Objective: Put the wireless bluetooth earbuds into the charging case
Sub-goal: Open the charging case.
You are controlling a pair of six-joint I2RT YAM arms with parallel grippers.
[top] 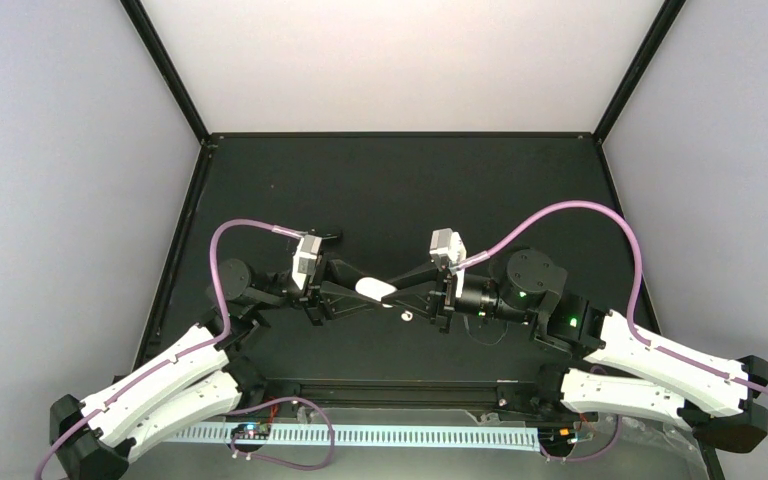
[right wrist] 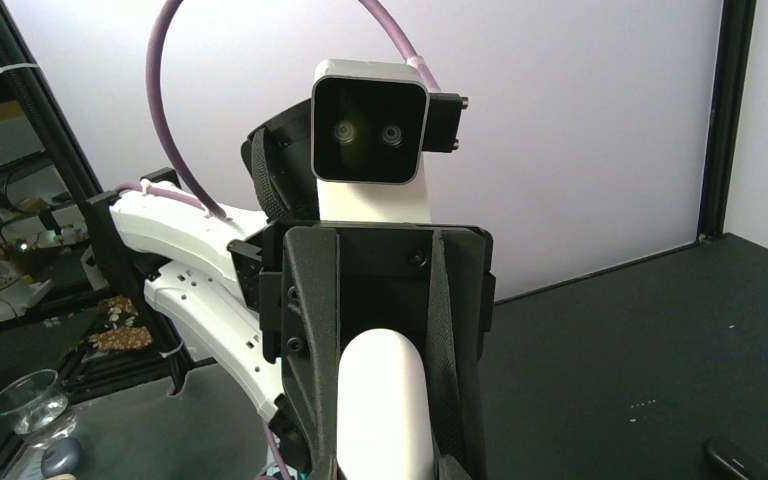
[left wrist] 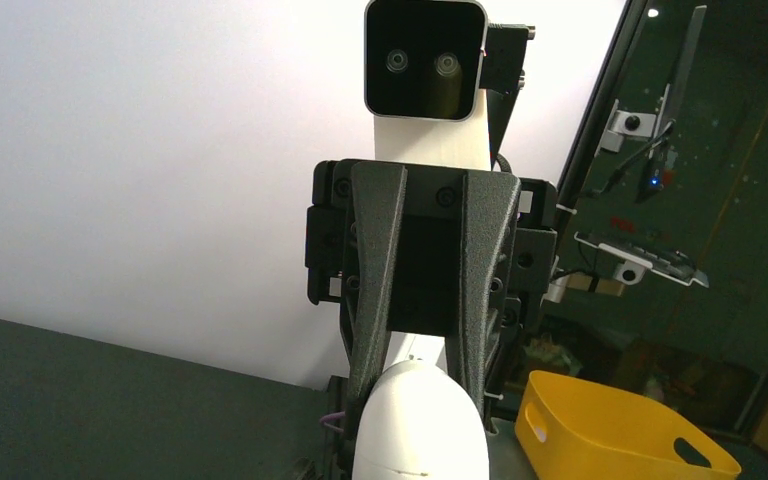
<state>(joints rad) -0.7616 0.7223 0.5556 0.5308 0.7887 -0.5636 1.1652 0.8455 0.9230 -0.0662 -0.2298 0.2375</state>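
Note:
The white oval charging case hangs above the dark table between both arms. My left gripper reaches in from the left and my right gripper from the right, each shut on the case. In the left wrist view the case fills the bottom, with the right gripper's dark fingers clamping its far end. In the right wrist view the case shows edge-on between the left gripper's fingers. One tiny white earbud lies on the table just below the case. The other earbuds are out of view.
A small dark oblong object lies on the table behind the left wrist; it also shows at the lower right of the right wrist view. Off the table stand a yellow bin and a clear cup. Black frame posts rise at the back corners.

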